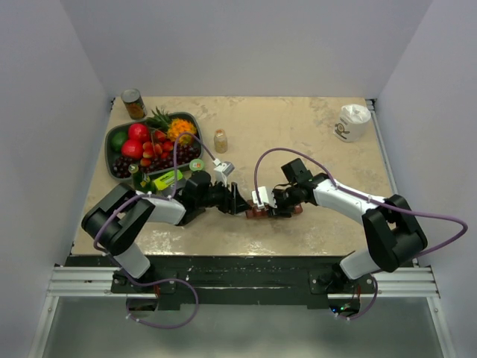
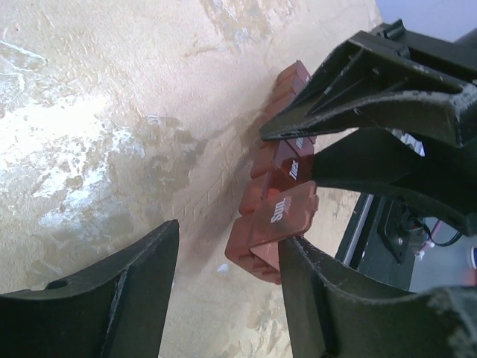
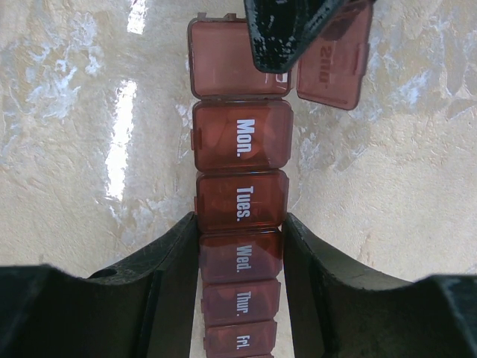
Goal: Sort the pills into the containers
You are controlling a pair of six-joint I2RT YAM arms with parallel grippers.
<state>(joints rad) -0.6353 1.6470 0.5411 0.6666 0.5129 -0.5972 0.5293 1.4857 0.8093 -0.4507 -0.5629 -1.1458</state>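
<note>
The containers are a dark red organizer strip (image 1: 256,212) lying near the table's front edge, labelled by day in the right wrist view (image 3: 240,145). Its Sun. lid (image 3: 332,71) stands open; the other lids in view are shut. My right gripper (image 3: 240,220) is shut on the strip's sides at the Wed. compartment (image 1: 270,203). My left gripper (image 2: 229,235) is open at the Sun. end (image 1: 240,201), and one of its fingers (image 2: 320,291) touches the open Sun. lid (image 2: 282,214). I see no pills.
A small amber bottle (image 1: 220,140) stands behind the grippers. A grey fruit bowl (image 1: 118,165) and a can (image 1: 134,104) are at the back left, a green object (image 1: 168,179) lies beside the bowl, and a white cup (image 1: 352,121) is at the back right.
</note>
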